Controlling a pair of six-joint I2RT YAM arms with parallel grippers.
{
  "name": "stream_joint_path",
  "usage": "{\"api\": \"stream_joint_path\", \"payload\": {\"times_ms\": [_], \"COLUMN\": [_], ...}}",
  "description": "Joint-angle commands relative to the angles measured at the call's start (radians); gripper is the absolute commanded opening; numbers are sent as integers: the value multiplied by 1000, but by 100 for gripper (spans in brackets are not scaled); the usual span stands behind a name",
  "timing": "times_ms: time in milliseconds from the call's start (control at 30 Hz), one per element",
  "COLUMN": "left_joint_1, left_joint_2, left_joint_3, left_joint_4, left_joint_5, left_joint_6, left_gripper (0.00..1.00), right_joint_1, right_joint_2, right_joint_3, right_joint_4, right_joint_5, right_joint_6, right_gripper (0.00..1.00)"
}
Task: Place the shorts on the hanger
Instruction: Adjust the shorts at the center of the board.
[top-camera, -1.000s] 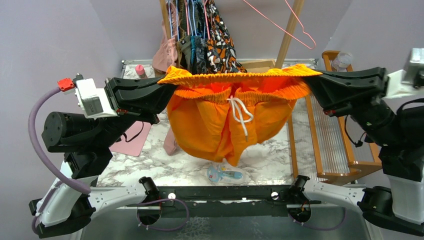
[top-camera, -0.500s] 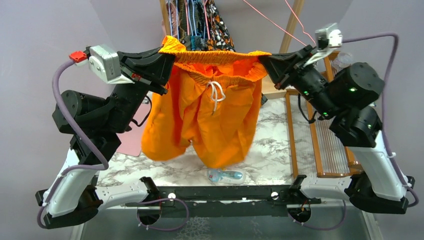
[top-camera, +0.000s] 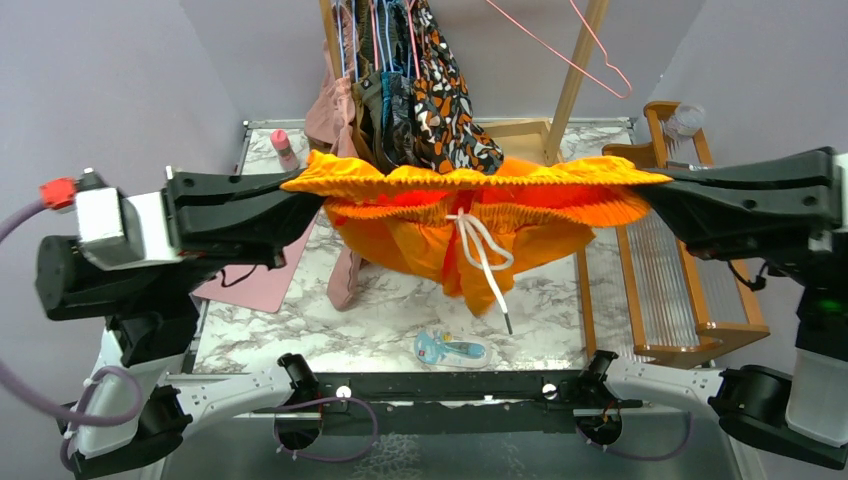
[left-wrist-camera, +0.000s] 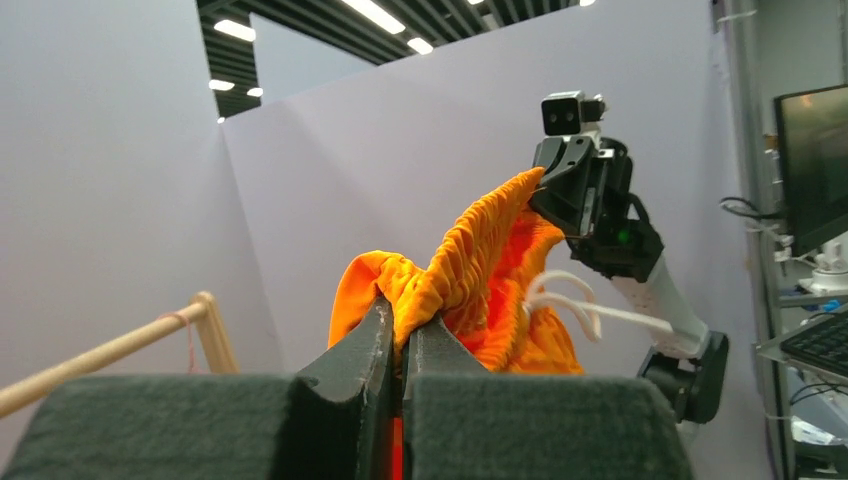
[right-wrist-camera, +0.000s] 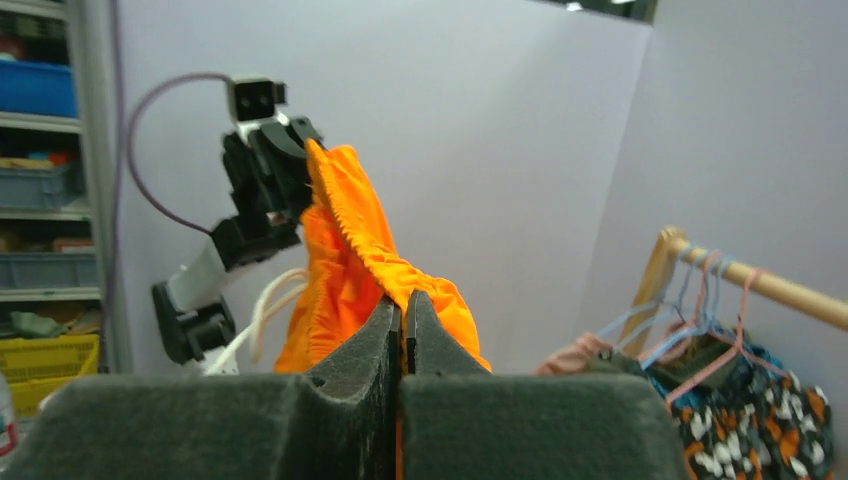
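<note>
Pinching one shorts (top-camera: 480, 186): two end effectors (top-camera: 315, 196) (top-camera: 652, 183).

A white and grey counter (top-camera: 400, 320) holds a flat pink mat (top-camera: 255, 285) at its left edge. A little pink bottle (top-camera: 284, 148) stands in the far left corner. A small blue and white thing (top-camera: 450, 349) lies by the near edge. A wooden rack (top-camera: 690, 290) sits along the right edge, with a clear bottle (top-camera: 683, 120) at its far end. At the far edge hang a spotty orange, black and white cloth (top-camera: 450, 120) and a soft pink cloth (top-camera: 328, 110).
</note>
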Motion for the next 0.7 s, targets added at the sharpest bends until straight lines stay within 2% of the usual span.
{"api": "stream_joint_path", "payload": {"times_ms": [0,167,267,367,467,567,667], "left_joint_1": [10,9,9,9,9,9,9], "left_joint_2": [-61,-54,-44,-32,-28,-48,-84], "left_joint_3": [-42,-92,-109,-80,-64,-127,-223], "left_joint_4": [93,23,1,1,-1,-2,-22], "left_joint_5": [-161,-396,-533,-585,-564,-555,-580], "left_joint_6": [70,138,164,182,191,183,164], "left_gripper": [0,0,0,0,0,0,0], "right_joint_1": [-7,-7,-7,-7,-7,-7,-7], "right_joint_2": [-39,-31,-22,-2,10,-4,-47], "right_joint_3": [-117,-255,-299,-243,-195,-267,-424], "right_joint_4": [26,35,50,48,52,62,87], "right_joint_5": [195,569,710,694,636,646,688], "right_joint_6": [-59,-66,-76,-99,-111,-106,-72], "right_gripper": [1,1,1,1,1,1,1]}}
